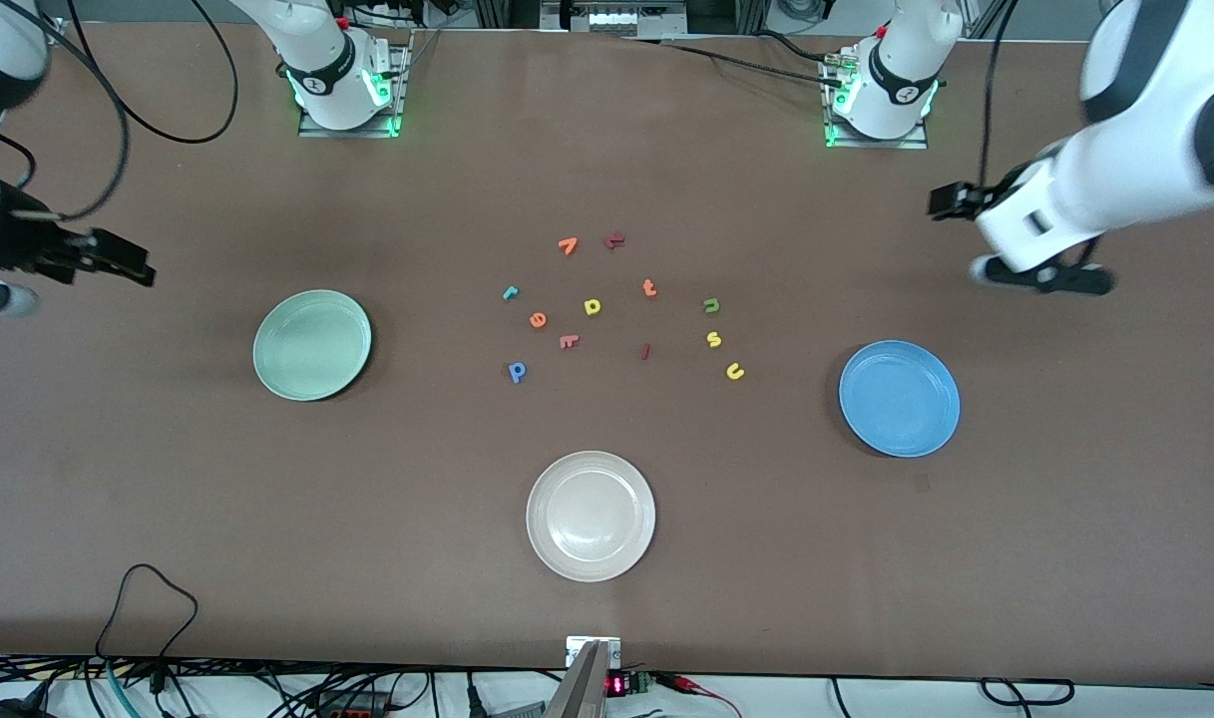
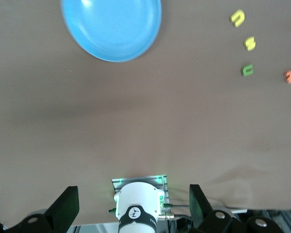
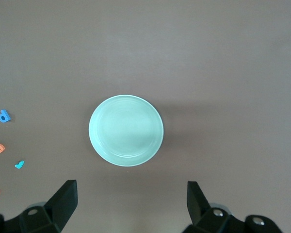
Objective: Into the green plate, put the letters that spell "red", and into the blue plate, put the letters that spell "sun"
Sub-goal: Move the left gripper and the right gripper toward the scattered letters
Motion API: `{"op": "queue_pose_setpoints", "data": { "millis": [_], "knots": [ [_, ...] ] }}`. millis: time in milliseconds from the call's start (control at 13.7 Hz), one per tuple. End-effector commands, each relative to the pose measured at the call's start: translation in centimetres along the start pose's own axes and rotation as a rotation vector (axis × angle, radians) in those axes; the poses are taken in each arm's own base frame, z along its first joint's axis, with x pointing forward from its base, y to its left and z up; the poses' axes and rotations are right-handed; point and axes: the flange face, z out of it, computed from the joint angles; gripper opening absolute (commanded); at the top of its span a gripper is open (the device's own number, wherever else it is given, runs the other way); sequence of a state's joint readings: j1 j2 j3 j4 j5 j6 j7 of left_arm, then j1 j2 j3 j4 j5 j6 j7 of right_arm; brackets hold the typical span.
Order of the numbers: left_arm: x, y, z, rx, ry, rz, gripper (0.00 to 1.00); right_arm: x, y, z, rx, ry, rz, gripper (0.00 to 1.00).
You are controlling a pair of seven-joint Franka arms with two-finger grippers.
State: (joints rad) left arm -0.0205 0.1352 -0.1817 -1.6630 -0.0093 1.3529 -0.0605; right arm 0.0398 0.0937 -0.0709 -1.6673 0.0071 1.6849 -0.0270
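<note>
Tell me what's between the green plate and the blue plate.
The scattered foam letters lie between the green plate and the blue plate, as the front view shows.

both arms are moving, raised; left gripper [image 2: 131, 206] and right gripper [image 3: 131, 204] jaws spread wide.

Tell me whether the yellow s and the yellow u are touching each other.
Apart. In the front view, bare table shows between the yellow s and the yellow u; the left wrist view shows the same gap.
</note>
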Motion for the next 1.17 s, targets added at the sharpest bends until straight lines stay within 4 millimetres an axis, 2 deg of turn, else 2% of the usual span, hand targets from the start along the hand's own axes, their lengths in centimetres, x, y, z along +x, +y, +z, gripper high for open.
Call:
{"op": "queue_pose_setpoints", "data": {
  "millis": [0,73,146,220,366,513,586,659,732,806,952,1099],
  "knots": [
    [5.7,4.4,3.8,0.007,0.007,0.107,1.0,1.8,-4.6,2.8,-0.009,-0.025,-0.075,1.0],
    [7.9,5.5,5.8,-0.005,0.017,0.142,1.0,2.7,-7.6,4.5,-0.013,-0.017,-0.12,1.0],
    [9.9,6.1,7.5,-0.022,0.027,0.191,1.0,3.5,-8.8,6.0,-0.009,-0.013,-0.136,1.0],
    [12.0,7.9,8.9,-0.038,0.089,0.259,1.0,4.1,-11.2,7.9,0.026,-0.023,-0.151,1.0],
    [14.6,11.6,11.6,-0.04,0.162,0.318,1.0,4.5,-16.3,10.6,0.064,-0.024,-0.14,1.0],
    [17.1,14.5,14.5,-0.052,0.23,0.356,1.0,3.9,-21.6,13.1,0.046,-0.028,-0.083,1.0],
    [17.8,15.8,15.2,-0.042,0.283,0.38,1.0,3.5,-24.1,14.8,0.036,-0.036,-0.061,1.0],
    [18.2,18.1,15.9,-0.02,0.33,0.418,1.0,2.4,-27.2,16.1,0.024,-0.046,-0.084,1.0],
    [18.7,18.7,17.2,-0.003,0.336,0.427,1.0,1.2,-29.6,17.2,0.01,-0.06,-0.116,1.0],
    [19.3,18.8,18.2,-0.001,0.342,0.433,0.95,0.1,-31.5,18.4,-0.006,-0.076,-0.125,1.0],
    [19.9,18.8,20.3,-0.007,0.325,0.433,0.68,-1.2,-33.2,19.7,-0.041,-0.091,-0.153,1.0],
    [20.1,18.9,21.4,-0.01,0.308,0.43,0.64,-2.2,-34.2,20.3,-0.086,-0.093,-0.195,1.0]
  ]
}}
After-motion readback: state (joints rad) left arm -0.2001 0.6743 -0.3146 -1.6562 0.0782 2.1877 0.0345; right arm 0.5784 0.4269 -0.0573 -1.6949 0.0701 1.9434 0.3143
